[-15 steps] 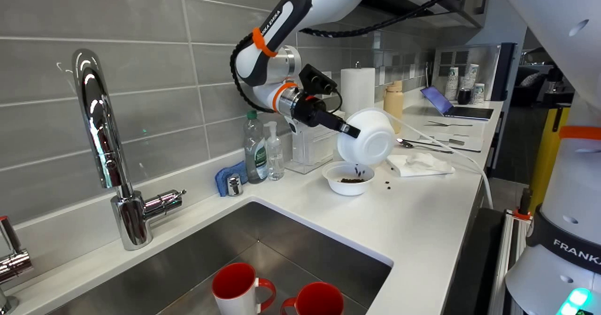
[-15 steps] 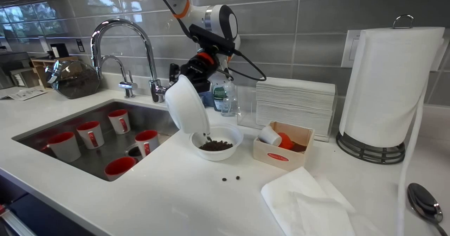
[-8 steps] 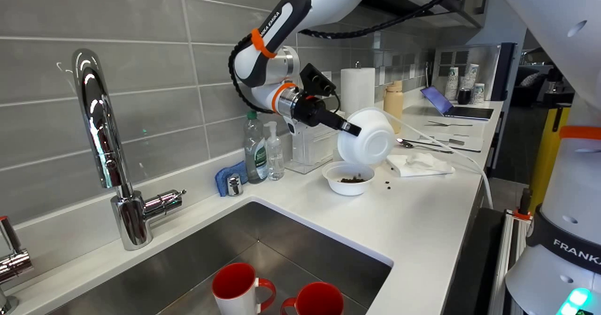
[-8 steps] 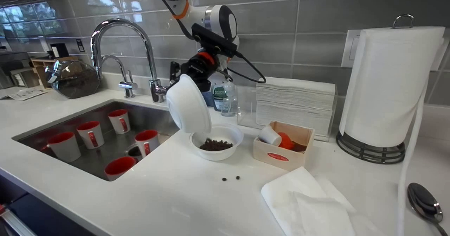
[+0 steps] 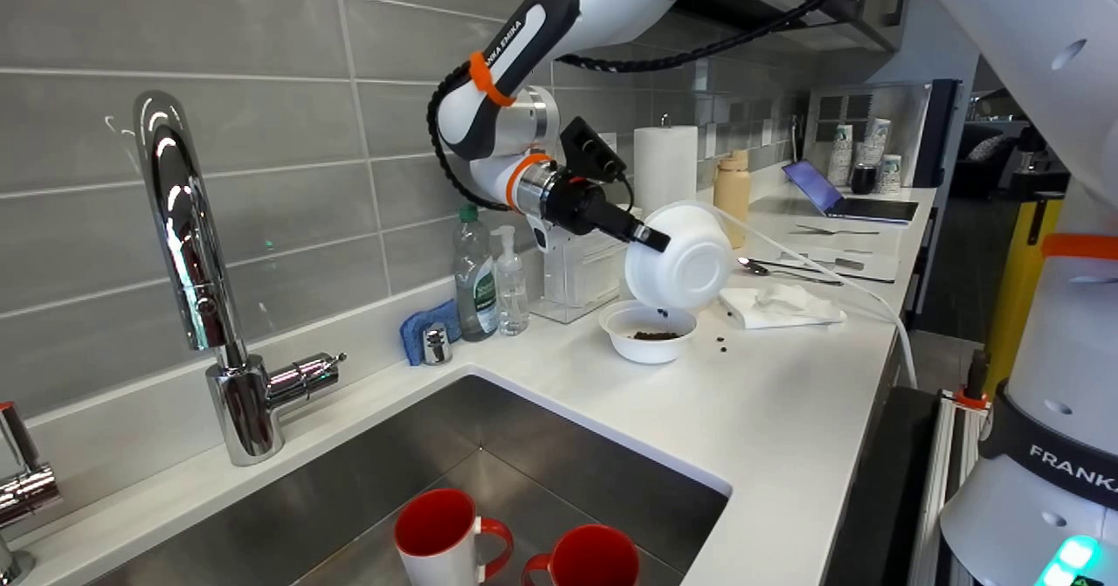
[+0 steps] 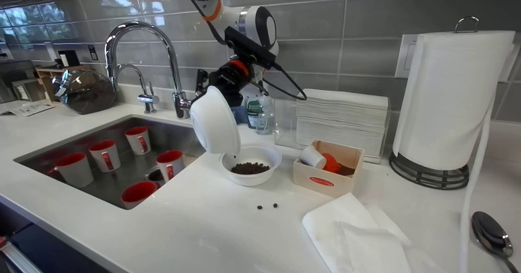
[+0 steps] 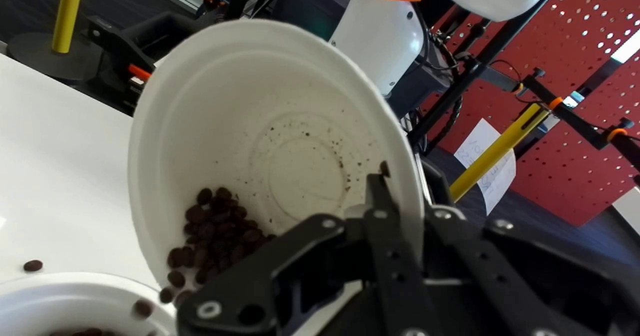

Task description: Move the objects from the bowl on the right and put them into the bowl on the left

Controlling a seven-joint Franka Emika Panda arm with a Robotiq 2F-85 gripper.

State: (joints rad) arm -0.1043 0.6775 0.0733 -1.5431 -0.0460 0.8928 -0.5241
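My gripper (image 7: 406,196) is shut on the rim of a white bowl (image 7: 270,85), one finger inside and one outside. This held bowl is tipped steeply in both exterior views (image 5: 690,258) (image 6: 215,122). Dark brown beans (image 7: 217,231) lie along its low side, with some spilling at the rim. One bean sticks near the inner fingertip. A second white bowl (image 6: 253,179) stands upright on the counter just below and holds a pile of beans (image 6: 249,168). It also shows at the lower left of the wrist view (image 7: 75,288).
Loose beans (image 6: 267,206) lie on the counter. A wooden box (image 6: 321,183), napkins (image 6: 358,232), a napkin holder (image 6: 342,122) and a paper towel roll (image 6: 452,102) stand nearby. A sink (image 5: 603,455) with red-and-white mugs, a faucet (image 5: 188,245) and soap bottles (image 5: 476,276) are close by.
The held bowl shifts slightly back and forth while staying tipped. Beans were falling a second ago, few showed half a second ago, and a few show at the rim now.
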